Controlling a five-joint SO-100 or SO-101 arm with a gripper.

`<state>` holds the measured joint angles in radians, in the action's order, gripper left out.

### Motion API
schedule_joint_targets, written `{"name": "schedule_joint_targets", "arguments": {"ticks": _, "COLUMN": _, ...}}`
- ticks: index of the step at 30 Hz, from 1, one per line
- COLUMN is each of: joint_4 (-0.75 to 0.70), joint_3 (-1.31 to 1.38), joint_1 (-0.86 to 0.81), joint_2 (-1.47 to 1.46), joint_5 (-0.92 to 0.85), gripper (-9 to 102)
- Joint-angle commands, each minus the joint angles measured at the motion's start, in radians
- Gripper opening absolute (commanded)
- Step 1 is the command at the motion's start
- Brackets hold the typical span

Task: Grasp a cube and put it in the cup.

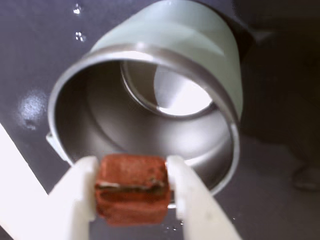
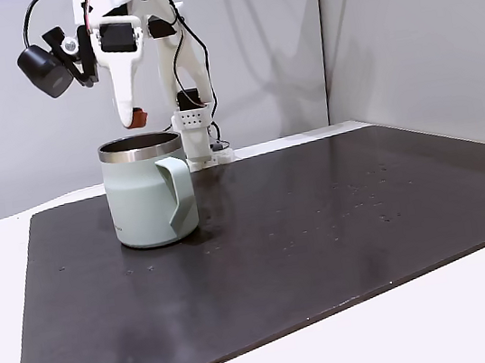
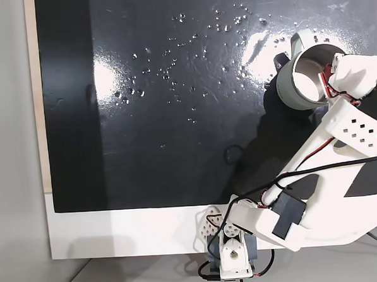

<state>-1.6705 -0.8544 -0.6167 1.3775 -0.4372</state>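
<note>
Gripper [image 1: 132, 192] clamped on cube [image 1: 131, 189], held above cup [image 2: 148, 194] rim, near its edge in wrist view. Cup upright on dark mat [image 2: 322, 224], mouth up, handle toward camera in fixed view. Risk: release so close to rim, cube could clip steel lip, bounce outside. Cube near-equal sides, no clear long axis.

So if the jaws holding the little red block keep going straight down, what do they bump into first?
Probably the cup. The gripper points down, shut on the cube, just above the steel rim. It looks close to the rim's near edge, so it might touch the rim or slip inside; depth is hard to judge.
</note>
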Motion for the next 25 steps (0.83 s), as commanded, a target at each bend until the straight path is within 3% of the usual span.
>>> {"name": "schedule_joint_targets", "arguments": {"ticks": 1, "joint_4": -0.008, "joint_3": 0.034, "joint_1": -0.018, "joint_2": 0.018, "joint_5": -0.008, "gripper": 16}}
{"name": "schedule_joint_targets", "arguments": {"ticks": 6, "joint_4": -0.026, "joint_3": 0.034, "joint_1": -0.014, "joint_2": 0.025, "joint_5": -0.008, "gripper": 23}}
{"name": "schedule_joint_targets", "arguments": {"ticks": 25, "joint_4": -0.031, "joint_3": 0.086, "joint_1": -0.017, "joint_2": 0.054, "joint_5": -0.008, "gripper": 22}}
